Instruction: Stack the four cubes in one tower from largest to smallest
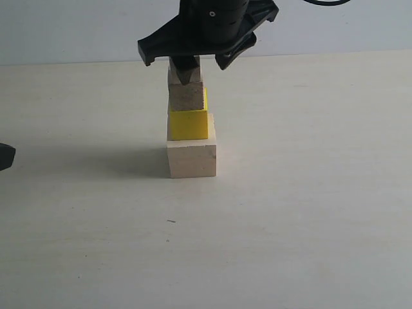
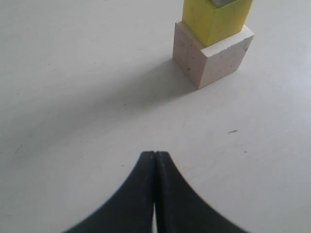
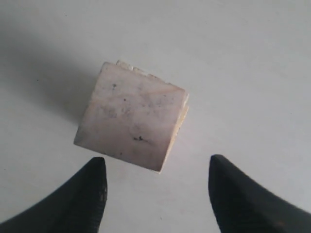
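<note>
The tower stands mid-table: the largest pale wood cube (image 1: pixel 192 159) at the bottom, the yellow cube (image 1: pixel 188 124) on it, then the grooved wood cube (image 1: pixel 186 96). The small pale cube (image 1: pixel 174 72) is on top, partly hidden by my right gripper (image 1: pixel 187 62). That gripper hangs open right over the tower. In the right wrist view the small cube's top (image 3: pixel 131 116) lies just beyond the spread fingertips (image 3: pixel 95 174), and nothing sits between them. My left gripper (image 2: pixel 154 154) is shut and empty, high over the table, well to the left of the tower (image 2: pixel 214 53).
The pale table (image 1: pixel 309 193) stretches bare around the tower. The left gripper's tip (image 1: pixel 5 156) shows at the exterior view's left edge. A white wall rises behind the table's far edge.
</note>
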